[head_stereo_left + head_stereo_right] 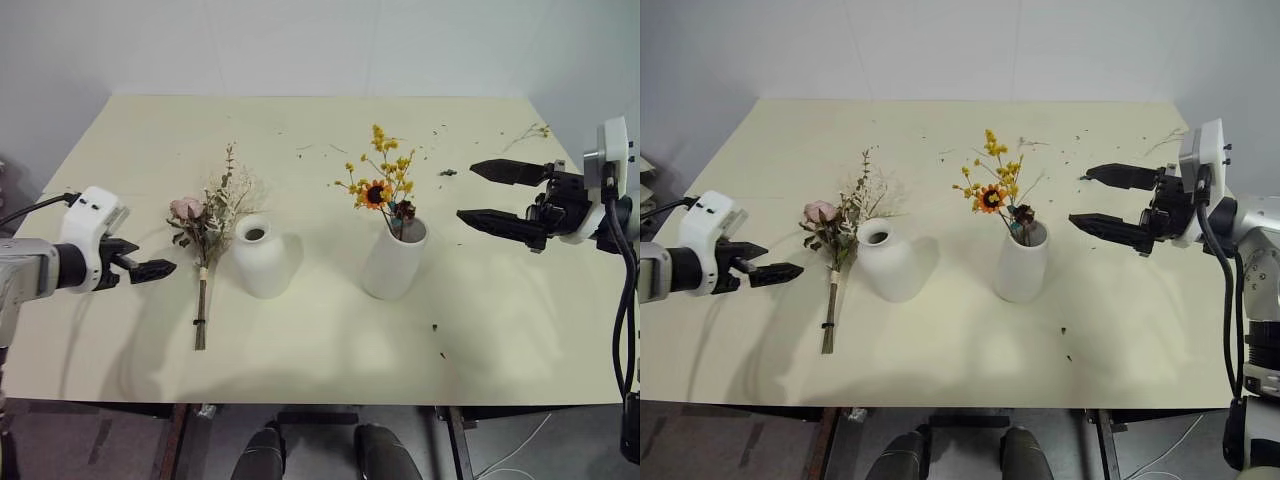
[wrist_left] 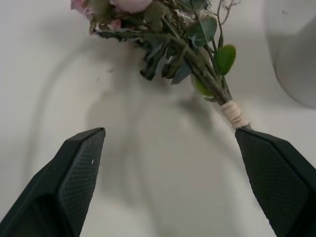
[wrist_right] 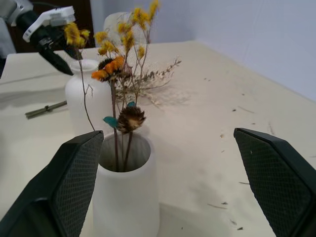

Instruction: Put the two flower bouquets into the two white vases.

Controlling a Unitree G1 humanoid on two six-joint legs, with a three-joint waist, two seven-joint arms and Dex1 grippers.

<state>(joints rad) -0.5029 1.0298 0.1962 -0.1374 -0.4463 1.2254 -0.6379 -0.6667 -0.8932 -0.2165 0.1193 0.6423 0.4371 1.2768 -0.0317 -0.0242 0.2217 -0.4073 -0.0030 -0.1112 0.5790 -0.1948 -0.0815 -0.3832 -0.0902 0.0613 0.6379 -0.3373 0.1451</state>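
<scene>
While the yellow bouquet [image 1: 382, 187] already stands in the tall vase [image 1: 393, 262], the wide-open, empty left gripper [image 1: 150, 268] nears the rose bouquet [image 1: 208, 232] lying beside the squat vase [image 1: 259, 257], where a careless sweep could topple it.

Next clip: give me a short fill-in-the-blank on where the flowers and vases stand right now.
1. The yellow bouquet stands in the ____ vase.
2. The rose bouquet lies on the ____.
3. The squat vase holds ____.
4. The right gripper is ____.

Missing: taller; table; nothing; open
</scene>
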